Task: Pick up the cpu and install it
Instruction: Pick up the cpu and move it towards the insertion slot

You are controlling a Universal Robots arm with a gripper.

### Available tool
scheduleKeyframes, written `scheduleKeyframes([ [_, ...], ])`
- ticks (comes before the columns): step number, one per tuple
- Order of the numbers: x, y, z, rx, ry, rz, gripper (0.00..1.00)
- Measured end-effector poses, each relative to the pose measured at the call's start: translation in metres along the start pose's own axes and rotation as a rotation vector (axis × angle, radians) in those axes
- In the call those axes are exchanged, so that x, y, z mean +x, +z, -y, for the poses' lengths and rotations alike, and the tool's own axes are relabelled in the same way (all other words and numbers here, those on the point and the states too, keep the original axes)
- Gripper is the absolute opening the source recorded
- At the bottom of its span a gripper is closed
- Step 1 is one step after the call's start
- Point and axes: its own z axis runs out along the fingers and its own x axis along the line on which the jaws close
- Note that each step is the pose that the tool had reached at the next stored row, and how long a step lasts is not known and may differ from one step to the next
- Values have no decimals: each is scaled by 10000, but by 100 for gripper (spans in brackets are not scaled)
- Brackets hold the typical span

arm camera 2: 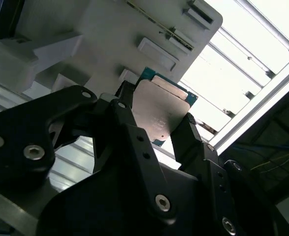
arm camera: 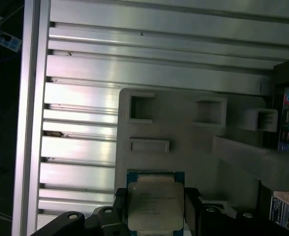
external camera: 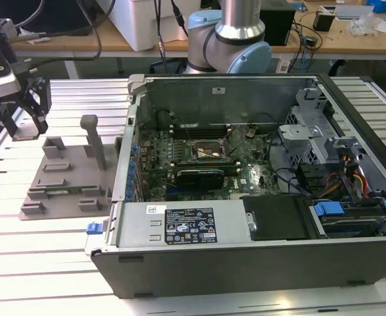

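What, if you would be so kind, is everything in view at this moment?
cpu: one, silver-grey top with a blue-green rim, held over the holder.
parts holder: one, grey, on the table to the exterior view's left of the case.
computer case: one, dark grey, open, mid-table.
motherboard: one, green, inside the case.
socket: one, dark with a metal frame, on the motherboard.
table: one, silver slatted metal, under everything.
arm: one, silver and pale blue, behind the case.
jaws: two, black, shut on the cpu's edges.
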Motion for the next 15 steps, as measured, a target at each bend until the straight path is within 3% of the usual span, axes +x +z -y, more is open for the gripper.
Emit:
scheduleKeyframes([
  [15,-13,-505,20,0,0,0,55],
])
